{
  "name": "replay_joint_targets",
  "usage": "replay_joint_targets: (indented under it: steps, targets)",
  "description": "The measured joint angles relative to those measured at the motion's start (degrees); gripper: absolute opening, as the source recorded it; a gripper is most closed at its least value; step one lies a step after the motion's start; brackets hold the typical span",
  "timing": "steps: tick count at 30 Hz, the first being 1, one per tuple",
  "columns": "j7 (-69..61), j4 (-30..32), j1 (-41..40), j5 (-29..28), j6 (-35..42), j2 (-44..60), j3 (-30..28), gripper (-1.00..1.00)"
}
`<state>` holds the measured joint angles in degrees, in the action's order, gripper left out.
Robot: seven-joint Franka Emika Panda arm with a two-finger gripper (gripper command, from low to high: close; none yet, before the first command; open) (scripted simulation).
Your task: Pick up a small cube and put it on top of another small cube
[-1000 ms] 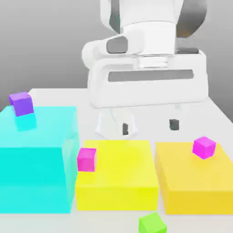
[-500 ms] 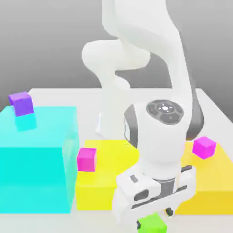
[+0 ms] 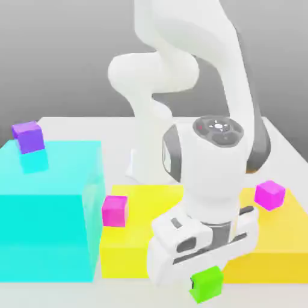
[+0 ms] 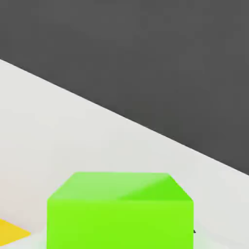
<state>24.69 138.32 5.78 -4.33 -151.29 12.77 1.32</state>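
Gripping the small green cube [image 3: 206, 284], the gripper [image 3: 206, 283] likely needs to lift (clear of the yellow block [image 3: 135, 240]). Next comes choosing a small cube to stack on.

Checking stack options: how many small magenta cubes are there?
2: one on the yellow block's left edge, one on the orange block. The arm may hide others.

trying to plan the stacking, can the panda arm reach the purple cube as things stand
Probably not for grasping: its hand appears closed on the green cube. Nothing visibly covers the purple cube on the cyan block, though.
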Motion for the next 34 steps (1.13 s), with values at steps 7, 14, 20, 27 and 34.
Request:
replay_joint_targets:
  steps: [7, 14, 20, 27, 34]
  targets:
    - [-19.15, 6.05, -4.84, -3.40, 5.68, -12.31, -2.06, -1.00]
    - [-40.50, 12.29, -6.25, -4.11, 10.76, -23.90, -6.15, -1.00]
    - [-58.97, 17.74, -6.13, -4.64, 14.64, -33.01, -11.46, -1.00]
    - [-74.60, 23.43, -4.65, -5.28, 13.14, -36.64, -17.40, -1.00]
    - [-75.57, 25.52, -4.10, -4.96, 4.69, -30.26, -18.66, 1.00]
